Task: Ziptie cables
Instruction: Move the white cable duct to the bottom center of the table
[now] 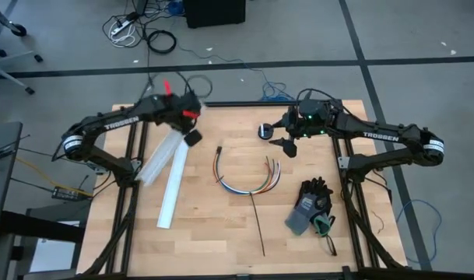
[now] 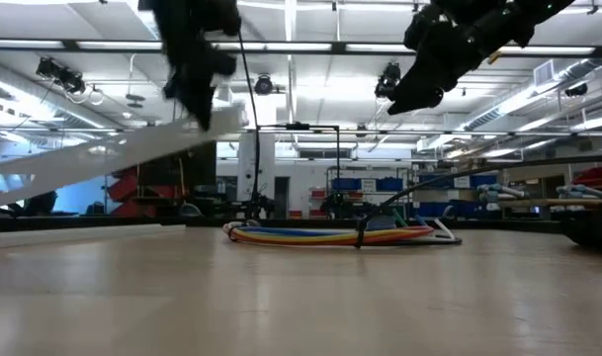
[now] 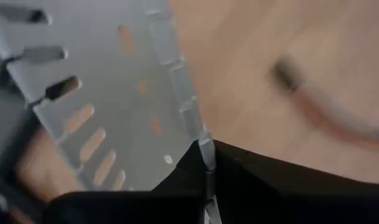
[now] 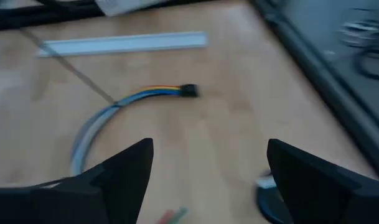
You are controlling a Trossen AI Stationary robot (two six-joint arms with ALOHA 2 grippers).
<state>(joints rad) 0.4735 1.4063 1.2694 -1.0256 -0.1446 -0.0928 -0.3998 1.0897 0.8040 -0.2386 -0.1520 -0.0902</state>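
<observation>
The cables lie in a curved bundle on the middle of the table, also in the low view and the right wrist view. A thin black ziptie runs from the bundle toward the near edge. My left gripper is at the far left, shut on a white slotted channel that is raised at a slant. My right gripper hangs open above the table, right of the cables, its fingers wide apart with nothing between them. My left gripper pinches a thin side wall of the slotted channel between its two shut fingers, near one end of the channel. The fingers come steeply from above. That end is lifted and the channel slopes down toward the table's left; its low end is in view from above.
A second long white channel lies flat on the table left of the cables. Dark gloves lie at the near right. A small round object sits near my right gripper. Bare wood stretches along the near edge.
</observation>
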